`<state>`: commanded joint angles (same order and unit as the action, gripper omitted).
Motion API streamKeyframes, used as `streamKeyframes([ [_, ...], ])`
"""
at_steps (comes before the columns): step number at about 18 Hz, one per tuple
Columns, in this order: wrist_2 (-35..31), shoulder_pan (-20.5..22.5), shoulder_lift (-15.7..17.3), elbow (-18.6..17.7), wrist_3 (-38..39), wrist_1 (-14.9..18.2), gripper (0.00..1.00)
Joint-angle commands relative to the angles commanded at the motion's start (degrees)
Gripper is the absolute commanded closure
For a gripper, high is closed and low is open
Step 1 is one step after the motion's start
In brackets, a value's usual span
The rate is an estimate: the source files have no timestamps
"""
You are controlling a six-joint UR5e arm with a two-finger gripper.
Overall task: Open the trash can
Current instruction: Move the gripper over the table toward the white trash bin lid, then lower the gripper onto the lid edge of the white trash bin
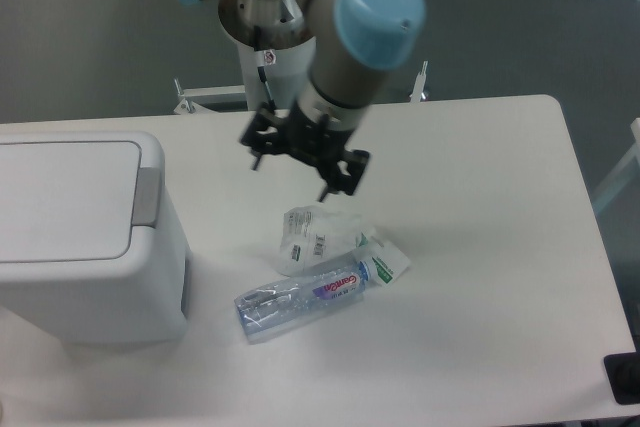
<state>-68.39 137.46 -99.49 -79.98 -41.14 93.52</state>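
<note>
The hand (291, 175) hangs open, right of the lidded trash can (85, 237).

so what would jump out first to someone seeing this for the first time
Probably the robot arm's big light-blue joint cap at top centre, with the gripper hanging open and empty above the table. Next, the large white trash can at the left edge, lid shut, grey push tab facing the middle. Then the crushed bottle and crumpled clear plastic wrapper lying mid-table below the fingers.
</note>
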Motion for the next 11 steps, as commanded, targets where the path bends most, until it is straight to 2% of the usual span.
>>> streamKeyframes([
  [3,2.2,0.1,0.6,0.3,3.1,-0.8,0.00],
  [6,3.0,-0.6,-0.8,2.3,9.2,-2.2,0.00],
  [9,6.1,-1.0,-1.4,4.2,12.0,-4.2,0.00],
  [11,7.6,-1.1,-1.8,4.2,13.7,-5.3,0.00],
])
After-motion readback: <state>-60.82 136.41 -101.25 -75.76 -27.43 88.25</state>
